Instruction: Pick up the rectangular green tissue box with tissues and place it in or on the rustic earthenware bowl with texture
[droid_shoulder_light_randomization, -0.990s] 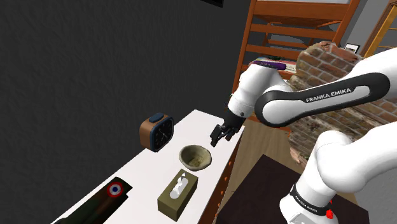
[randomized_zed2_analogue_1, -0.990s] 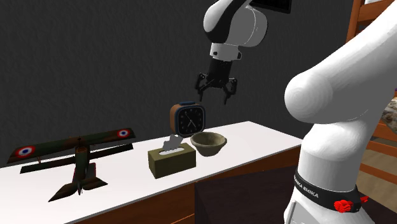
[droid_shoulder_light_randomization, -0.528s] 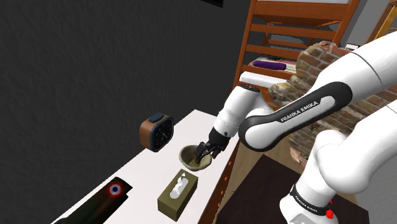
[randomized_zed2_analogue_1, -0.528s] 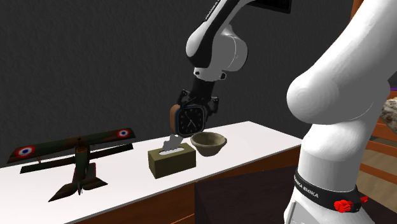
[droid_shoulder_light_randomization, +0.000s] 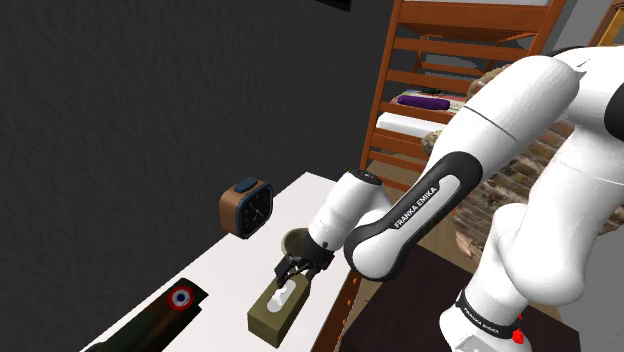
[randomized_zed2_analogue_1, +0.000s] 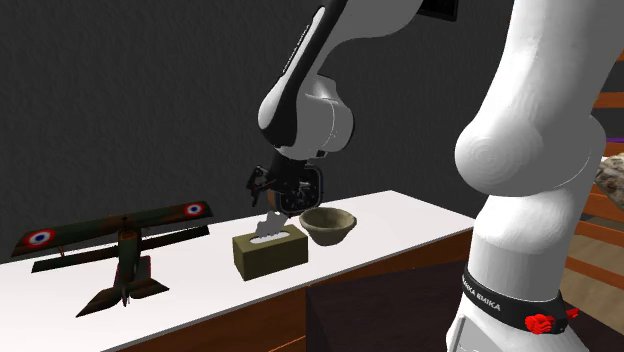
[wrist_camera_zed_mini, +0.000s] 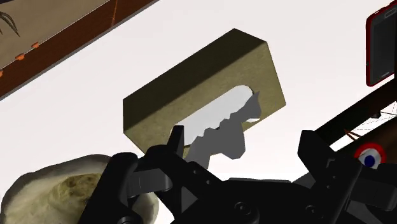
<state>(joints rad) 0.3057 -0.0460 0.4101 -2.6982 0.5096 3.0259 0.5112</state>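
the gripper (droid_shoulder_light_randomization: 297, 266) is hovering with its fingers (wrist_camera_zed_mini: 173, 144) spread apart, directly over the olive-green tissue box (wrist_camera_zed_mini: 203, 83); the rough beige bowl (wrist_camera_zed_mini: 54, 186) is sitting just beside the hand.

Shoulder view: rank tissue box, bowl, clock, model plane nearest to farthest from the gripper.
1. tissue box: directly under the gripper, jaws open above it.
2. bowl: just beyond the box, partly hidden by the arm.
3. clock: further up and left, towards the dark wall.
4. model plane: farthest, at the view's lower left.
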